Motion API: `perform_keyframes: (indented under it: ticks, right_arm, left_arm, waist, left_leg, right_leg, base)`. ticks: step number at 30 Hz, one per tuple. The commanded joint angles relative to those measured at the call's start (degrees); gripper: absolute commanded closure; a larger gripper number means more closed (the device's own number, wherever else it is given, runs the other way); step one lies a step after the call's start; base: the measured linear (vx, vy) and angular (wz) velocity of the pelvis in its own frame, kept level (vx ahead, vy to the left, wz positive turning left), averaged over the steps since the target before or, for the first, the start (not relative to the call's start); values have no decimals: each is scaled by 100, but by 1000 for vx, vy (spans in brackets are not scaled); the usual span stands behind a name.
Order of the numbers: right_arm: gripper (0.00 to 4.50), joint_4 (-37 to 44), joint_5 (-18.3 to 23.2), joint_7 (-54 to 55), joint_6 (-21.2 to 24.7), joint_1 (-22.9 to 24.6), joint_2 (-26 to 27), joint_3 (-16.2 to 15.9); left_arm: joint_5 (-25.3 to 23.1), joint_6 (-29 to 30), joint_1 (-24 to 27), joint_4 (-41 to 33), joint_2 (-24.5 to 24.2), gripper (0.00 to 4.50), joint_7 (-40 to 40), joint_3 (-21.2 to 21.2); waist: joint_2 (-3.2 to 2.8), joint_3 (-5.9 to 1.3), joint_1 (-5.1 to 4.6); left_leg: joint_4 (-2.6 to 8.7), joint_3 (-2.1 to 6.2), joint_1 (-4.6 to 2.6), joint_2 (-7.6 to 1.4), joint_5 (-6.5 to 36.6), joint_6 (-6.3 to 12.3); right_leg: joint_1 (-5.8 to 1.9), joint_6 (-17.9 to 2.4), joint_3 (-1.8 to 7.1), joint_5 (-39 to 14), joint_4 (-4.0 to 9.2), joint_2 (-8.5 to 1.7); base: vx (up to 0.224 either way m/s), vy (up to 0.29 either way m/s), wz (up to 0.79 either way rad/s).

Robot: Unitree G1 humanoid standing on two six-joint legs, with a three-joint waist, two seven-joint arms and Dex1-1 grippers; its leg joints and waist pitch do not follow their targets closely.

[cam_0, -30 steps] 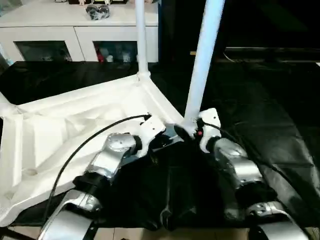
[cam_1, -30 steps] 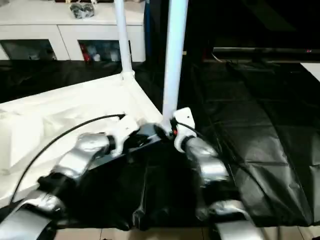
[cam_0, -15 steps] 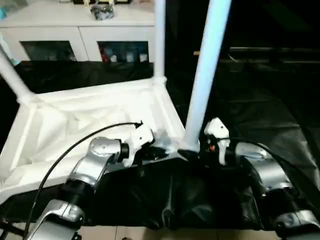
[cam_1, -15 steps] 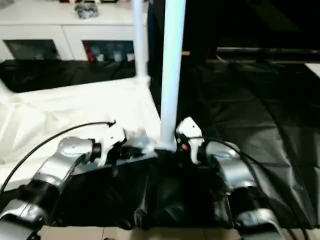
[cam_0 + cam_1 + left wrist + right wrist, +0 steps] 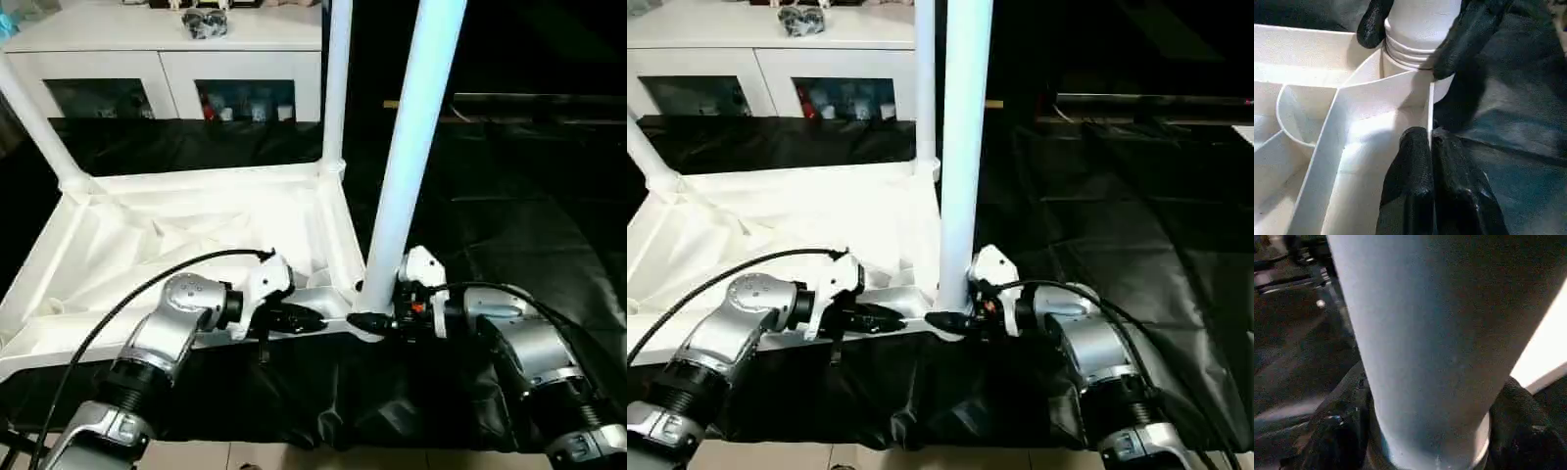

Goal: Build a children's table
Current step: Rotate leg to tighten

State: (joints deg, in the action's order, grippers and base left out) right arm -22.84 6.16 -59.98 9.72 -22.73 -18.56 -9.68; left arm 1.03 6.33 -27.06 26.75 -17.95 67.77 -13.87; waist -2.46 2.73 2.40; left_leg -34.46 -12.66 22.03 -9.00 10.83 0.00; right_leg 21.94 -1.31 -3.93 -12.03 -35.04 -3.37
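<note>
Three legs stand upright in corner sockets of upturned white children's table point(image 5: 196, 225), on black-draped surface. Your left gripper point(image 5: 1431, 147) clenched on thin rim wall of tabletop, at 9 o'clock from nearest leg point(image 5: 411, 147). Your right gripper point(image 5: 364, 320) straddles that leg's threaded base from 3 o'clock, fingers point(image 5: 1469, 34) either side. Judgement: hollow plastic, light, stiff, smooth, likely slippery; hold leg low near socket, steady top by rim.

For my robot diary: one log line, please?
left gripper: pinching tabletop rim | right gripper: around near leg's base | three legs upright
</note>
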Motion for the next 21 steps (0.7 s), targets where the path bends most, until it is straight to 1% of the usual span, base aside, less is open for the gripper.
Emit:
perform_keyframes:
  ticks: [1, 2, 3, 4, 5, 6, 7, 8, 9, 10, 11, 12, 13, 14, 15, 16, 17, 18, 19, 20, 21]
  right_arm:
    - [183, -261, -111, 524, -41, -78, 488, -231]
    - [183, -517, -212, 962, -44, -185, 658, -154]
    - [183, -677, -277, 1245, -33, -254, 766, -106]
    - [183, -797, -289, 1439, -30, -309, 856, -58]
    - [183, -1150, -290, 2047, -15, -484, 1170, 107]
    - [183, -1265, -275, 2258, -12, -545, 1290, 171]
    - [183, -1370, -252, 2499, 18, -611, 1437, 240]
    - [183, -1415, -238, 2628, 47, -643, 1521, 276]
    - [183, -1606, -243, 3109, 95, -771, 1828, 389]
    - [183, -1715, -274, 3353, 107, -841, 1975, 432]
    - [183, -1811, -315, 3439, 28, -892, 2078, 446]
    - [183, -1831, -328, 3419, -21, -905, 2110, 431]
    - [183, -1871, -346, 3363, -128, -929, 2166, 400]
    - [149, -1875, -316, 3221, -244, -937, 2203, 383]
    - [128, -1897, -297, 3187, -291, -948, 2220, 394]
    - [128, -1890, -283, 3175, -296, -947, 2217, 407]
    - [108, -1858, -227, 3135, -321, -944, 2197, 467]
    - [104, -1838, -203, 3130, -341, -943, 2179, 505]
    - [104, -1777, -165, 3061, -383, -944, 2114, 560]
    - [86, -1722, -180, 2990, -420, -939, 2045, 559]
    - [86, -1691, -202, 2935, -449, -929, 1997, 535]
  left_arm:
    - [-111, -306, -394, 174, 407, 450, -925, 124]
    - [-189, -332, -504, 345, 508, 450, -1264, 189]
    - [-223, -336, -570, 444, 570, 450, -1462, 234]
    - [-232, -326, -608, 480, 620, 450, -1574, 256]
    - [-282, -308, -727, 595, 788, 450, -1946, 309]
    - [-307, -306, -768, 632, 850, 450, -2082, 319]
    - [-342, -304, -805, 666, 916, 450, -2216, 310]
    - [-364, -302, -819, 679, 948, 450, -2277, 295]
    - [-426, -299, -879, 760, 1097, 450, -2504, 267]
    - [-437, -306, -905, 800, 1187, 450, -2615, 274]
    - [-437, -326, -936, 862, 1265, 450, -2717, 295]
    - [-432, -329, -944, 878, 1292, 450, -2730, 296]
    - [-427, -343, -956, 906, 1339, 450, -2747, 289]
    - [-424, -361, -947, 914, 1369, 450, -2740, 270]
    - [-430, -374, -944, 924, 1380, 450, -2743, 264]
    - [-423, -375, -935, 915, 1378, 450, -2721, 261]
    - [-392, -381, -890, 872, 1367, 450, -2617, 246]
    - [-369, -389, -857, 837, 1355, 450, -2547, 235]
    - [-251, -373, -763, 724, 1330, 450, -2345, 251]
    - [-188, -372, -697, 651, 1299, 450, -2214, 264]
    - [-175, -370, -672, 627, 1275, 450, -2162, 264]
  waist:
    - [55, -315, -50]
    - [72, -318, -73]
    - [61, -311, -107]
    - [59, -317, -112]
    - [54, -298, -154]
    - [58, -315, -149]
    - [57, -322, -159]
    - [42, -326, -167]
    - [49, -334, -180]
    - [38, -342, -192]
    - [39, -344, -216]
    - [45, -348, -218]
    - [37, -358, -212]
    - [52, -363, -197]
    - [49, -363, -196]
    - [46, -368, -192]
    - [54, -356, -193]
    - [61, -349, -193]
    - [50, -344, -195]
    - [48, -342, -197]
    - [47, -348, -198]
  left_leg:
    - [403, 311, -148, -524, 1178, 255]
    - [404, 323, -149, -518, 1235, 173]
    - [411, 330, -155, -502, 1309, 108]
    - [410, 332, -167, -506, 1333, 80]
    - [425, 340, -154, -502, 1397, 53]
    - [421, 349, -163, -502, 1397, 33]
    - [418, 345, -161, -503, 1376, 26]
    - [417, 341, -159, -518, 1322, 45]
    - [417, 339, -144, -513, 1235, 92]
    - [414, 334, -141, -511, 1190, 106]
    - [411, 331, -135, -501, 1122, 133]
    - [404, 325, -135, -498, 1106, 155]
    - [390, 320, -134, -501, 1050, 192]
    - [376, 312, -116, -502, 927, 297]
    - [374, 314, -104, -499, 885, 335]
    - [370, 311, -110, -503, 856, 367]
    - [370, 307, -110, -503, 878, 408]
    - [375, 309, -114, -506, 919, 415]
    - [383, 313, -121, -510, 1000, 404]
    - [381, 315, -117, -512, 1039, 375]
    - [386, 320, -118, -520, 1018, 369]
  right_leg:
    - [-154, -1256, 374, -1289, 500, -613]
    - [-161, -1242, 368, -1391, 505, -618]
    - [-156, -1238, 362, -1548, 521, -615]
    - [-160, -1222, 362, -1582, 525, -617]
    - [-138, -1213, 372, -1654, 539, -614]
    - [-156, -1187, 363, -1668, 533, -621]
    - [-156, -1188, 371, -1628, 530, -627]
    - [-152, -1204, 385, -1455, 522, -629]
    - [-167, -1230, 380, -1280, 497, -620]
    - [-160, -1260, 382, -1174, 485, -619]
    - [-170, -1296, 374, -1040, 476, -613]
    - [-173, -1306, 372, -992, 477, -614]
    - [-184, -1337, 374, -868, 464, -629]
    - [-205, -1370, 374, -653, 444, -635]
    - [-215, -1378, 370, -606, 437, -637]
    - [-212, -1381, 369, -571, 436, -637]
    - [-207, -1385, 367, -618, 447, -636]
    - [-204, -1378, 367, -692, 456, -635]
    - [-200, -1357, 365, -851, 468, -634]
    - [-203, -1343, 368, -944, 474, -637]
    - [-206, -1344, 366, -915, 463, -635]
  base:
    - [0, 0, 0]
    - [0, 0, 0]
    - [0, 0, 0]
    - [0, 0, 0]
    - [0, 0, 0]
    - [0, 0, 0]
    - [0, 0, 0]
    - [0, 0, 0]
    - [0, 0, 0]
    - [0, 0, 0]
    - [0, 0, 0]
    - [0, 0, 0]
    - [0, 0, 0]
    - [0, 0, 0]
    - [0, 0, 0]
    - [0, 0, 0]
    - [0, 0, 0]
    - [0, 0, 0]
    - [0, 0, 0]
    - [0, 0, 0]
    - [0, 0, 0]
